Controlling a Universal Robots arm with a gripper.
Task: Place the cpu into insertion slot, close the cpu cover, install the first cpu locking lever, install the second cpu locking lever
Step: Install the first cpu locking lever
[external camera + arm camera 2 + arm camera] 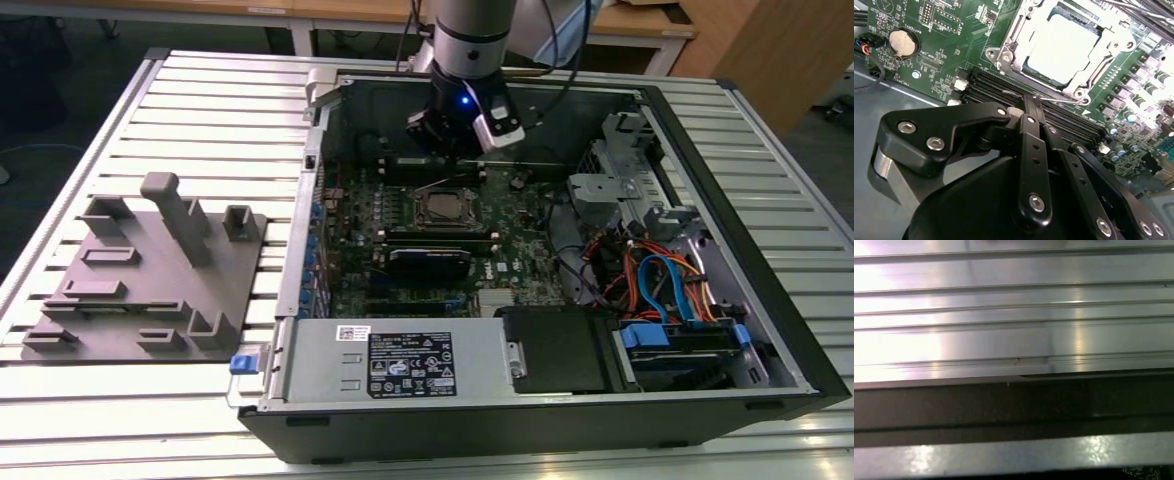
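Note:
The cpu point(1064, 47), a flat silver-grey square, lies in the insertion slot point(445, 207) on the green motherboard inside the open computer case. The cpu cover point(1021, 35), a silvery frame with a square window, lies flat down around the chip. A thin wire locking lever point(1064, 98) runs along the socket edge nearest the gripper. My gripper point(1031, 102) is shut, its black fingertips together right at that lever; whether they grip it or only touch it I cannot tell. In the exterior view the gripper point(451, 155) hangs just behind the socket.
Long black memory slots point(999, 87) lie between the gripper and the socket, with a coin battery point(903, 42) to one side. A grey fixture block point(147, 270) stands on the ribbed metal table point(1004, 315). The power supply point(387, 360) and drive cables point(661, 285) fill the case's near side.

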